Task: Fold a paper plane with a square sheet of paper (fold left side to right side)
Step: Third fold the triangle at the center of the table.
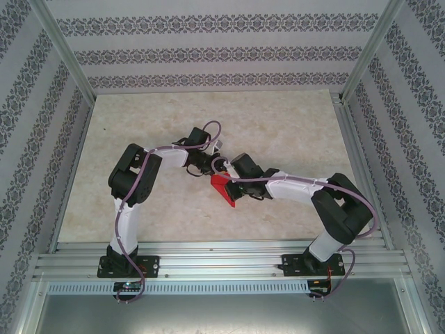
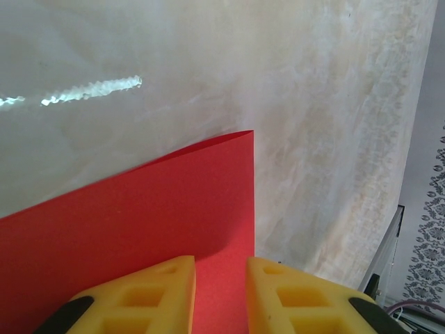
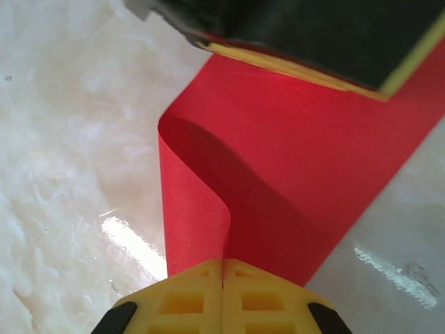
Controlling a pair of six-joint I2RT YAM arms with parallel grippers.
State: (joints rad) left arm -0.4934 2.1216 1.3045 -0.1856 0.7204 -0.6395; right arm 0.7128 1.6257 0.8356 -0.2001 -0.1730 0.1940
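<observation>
A red sheet of paper (image 1: 224, 189) lies mid-table between the two arms. My right gripper (image 3: 222, 263) is shut on one edge of the paper (image 3: 299, 160), which it holds lifted so that the sheet curls over in a soft bend. My left gripper (image 2: 221, 261) stands open a little, its yellow fingers apart just above the flat part of the paper (image 2: 139, 216), close to a straight edge and corner. From the right wrist view the left gripper's dark body (image 3: 313, 35) sits over the far end of the sheet. In the top view the two grippers (image 1: 206, 169) (image 1: 233, 182) meet over the paper.
The pale marbled table (image 1: 278, 118) is bare around the paper. Aluminium frame rails (image 1: 208, 261) run along the near edge, with posts at the corners and patterned walls on three sides.
</observation>
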